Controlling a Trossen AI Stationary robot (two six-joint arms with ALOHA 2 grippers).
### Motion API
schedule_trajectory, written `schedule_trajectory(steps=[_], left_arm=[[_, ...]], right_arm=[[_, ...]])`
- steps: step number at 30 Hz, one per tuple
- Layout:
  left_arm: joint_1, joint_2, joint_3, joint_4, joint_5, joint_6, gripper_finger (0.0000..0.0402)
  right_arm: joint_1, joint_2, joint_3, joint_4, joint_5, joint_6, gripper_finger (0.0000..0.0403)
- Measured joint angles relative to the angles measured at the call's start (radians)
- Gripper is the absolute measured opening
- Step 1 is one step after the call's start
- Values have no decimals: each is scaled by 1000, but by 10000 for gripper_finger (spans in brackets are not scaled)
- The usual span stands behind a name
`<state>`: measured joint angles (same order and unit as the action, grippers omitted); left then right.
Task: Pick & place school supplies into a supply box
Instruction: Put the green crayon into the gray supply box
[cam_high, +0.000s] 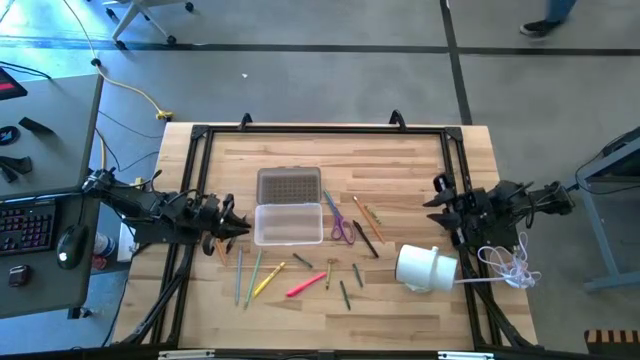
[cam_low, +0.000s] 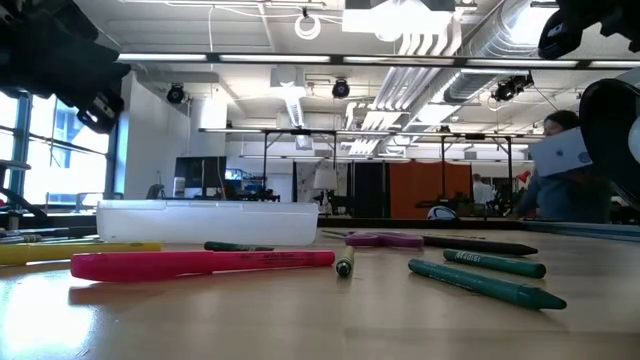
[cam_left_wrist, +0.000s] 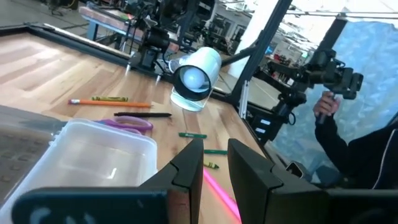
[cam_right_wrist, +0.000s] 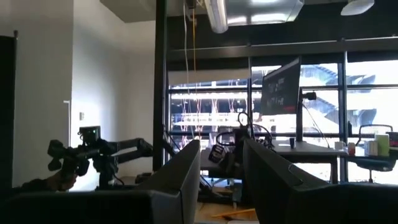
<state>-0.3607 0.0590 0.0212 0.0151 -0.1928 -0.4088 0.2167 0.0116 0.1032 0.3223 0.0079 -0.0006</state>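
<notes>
Was at the start: nothing in the supply box (cam_high: 288, 223) that I could see, lid off and lying just behind it. Pens (cam_high: 306, 285) scattered in front of and right of it, scissors (cam_high: 341, 229) beside it. Left gripper (cam_high: 232, 222) sat just left of the box, jaws narrowly parted, holding nothing. Right gripper (cam_high: 436, 205) waited raised at the right edge, jaws parted, empty. Next, I judged: drop left onto the nearest pencil (cam_high: 239, 272).

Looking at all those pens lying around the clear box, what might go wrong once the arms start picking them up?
The supplies lie close together and at angles, so the jaws may pinch two or nudge one away. The supply box looks light; a bump could slide it. The white lamp stands on its base near the right gripper and might get bumped.
</notes>
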Motion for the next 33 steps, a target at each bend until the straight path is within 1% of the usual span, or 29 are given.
schedule_trajectory(steps=[4,7,10,17,21,25,28,31,33], left_arm=[[0,33,-1,8,-2,-43,111],[0,80,-1,62,-5,-53,111],[0,137,-1,171,-6,-36,111],[0,329,-1,432,-17,39,111],[0,446,-1,575,-56,45,111],[0,497,-1,677,-130,37,111],[0,502,-1,689,-140,32,111],[0,502,-1,680,-141,88,111],[0,502,-1,680,-141,98,111]], right_arm=[[0,0,0,-2,0,0,108],[0,0,0,3,0,0,108],[0,0,0,4,-2,4,108],[0,0,0,5,2,2,108],[0,0,0,5,3,-8,108],[0,0,0,4,16,-61,108],[0,0,0,4,90,-108,108],[0,3,0,0,233,-116,108],[0,3,0,-16,344,-153,108]])
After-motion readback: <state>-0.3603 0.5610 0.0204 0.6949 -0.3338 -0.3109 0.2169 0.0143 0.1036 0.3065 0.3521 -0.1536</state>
